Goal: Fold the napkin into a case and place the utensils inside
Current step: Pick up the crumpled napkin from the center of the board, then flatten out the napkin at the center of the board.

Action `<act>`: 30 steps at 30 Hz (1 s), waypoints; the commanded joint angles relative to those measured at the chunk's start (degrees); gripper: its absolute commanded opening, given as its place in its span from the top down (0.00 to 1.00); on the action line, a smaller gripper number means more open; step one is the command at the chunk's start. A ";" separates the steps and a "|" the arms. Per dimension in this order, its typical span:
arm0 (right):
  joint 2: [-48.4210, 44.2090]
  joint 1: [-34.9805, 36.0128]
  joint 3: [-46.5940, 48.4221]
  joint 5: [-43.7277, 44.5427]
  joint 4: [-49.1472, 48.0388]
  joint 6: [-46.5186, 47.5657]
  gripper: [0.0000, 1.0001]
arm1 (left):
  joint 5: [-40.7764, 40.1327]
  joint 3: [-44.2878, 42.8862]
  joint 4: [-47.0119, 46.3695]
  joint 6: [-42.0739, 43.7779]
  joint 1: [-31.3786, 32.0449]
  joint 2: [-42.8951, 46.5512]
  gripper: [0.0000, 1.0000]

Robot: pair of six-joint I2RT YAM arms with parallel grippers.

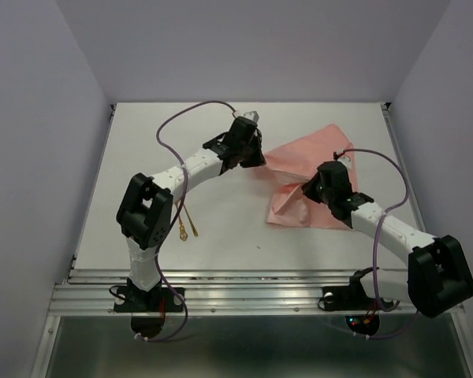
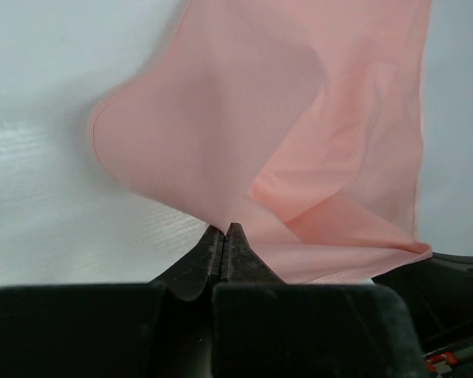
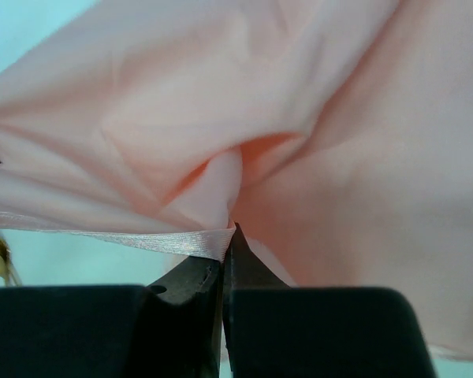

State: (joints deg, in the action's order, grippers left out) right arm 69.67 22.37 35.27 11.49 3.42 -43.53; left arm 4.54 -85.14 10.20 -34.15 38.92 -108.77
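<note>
Both grippers are pressed shut on cloth. Left gripper pinches a fold of the napkin right at its tips; the cloth rises from the pinch and fans out ahead and to the right of it. Right gripper pinches a shiny hemmed edge, with cloth bunched ahead of the tips and filling most of that wrist view.

Only the top view shows the whole layout: the left gripper grips the napkin's left edge and the right gripper grips nearer its middle, so the cloth lies crumpled between and beyond them on the table. Its loose long axis runs from a far-right corner down to a near-left corner, not yet a strip.

Two utensils lie back toward the left arm's base, well apart from the napkin, touching or nearly so. Long axes run near to far, rounded heads at the near end. The right wrist view catches a gold bit at its left edge; the left wrist view shows none.
</note>
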 commanded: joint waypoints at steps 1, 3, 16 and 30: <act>3.09 -1.09 14.77 8.56 2.90 3.97 0.99 | -1.93 -9.40 3.60 5.93 -8.49 4.54 1.00; 6.87 -1.10 22.35 10.13 4.13 5.11 0.99 | 1.25 -11.45 2.03 5.33 -13.85 4.79 1.00; 10.50 -1.10 48.90 17.86 0.45 34.03 0.99 | 10.66 -14.24 0.98 11.39 -23.45 15.15 1.00; -13.06 -1.10 6.84 6.69 18.17 5.65 0.19 | 14.46 39.35 -8.01 4.27 -20.64 32.13 0.55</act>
State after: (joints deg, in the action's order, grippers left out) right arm 59.16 21.43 43.66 13.17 13.96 -28.75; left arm 21.78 -46.30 2.24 -30.22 17.98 -79.88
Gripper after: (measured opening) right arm 0.702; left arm 0.312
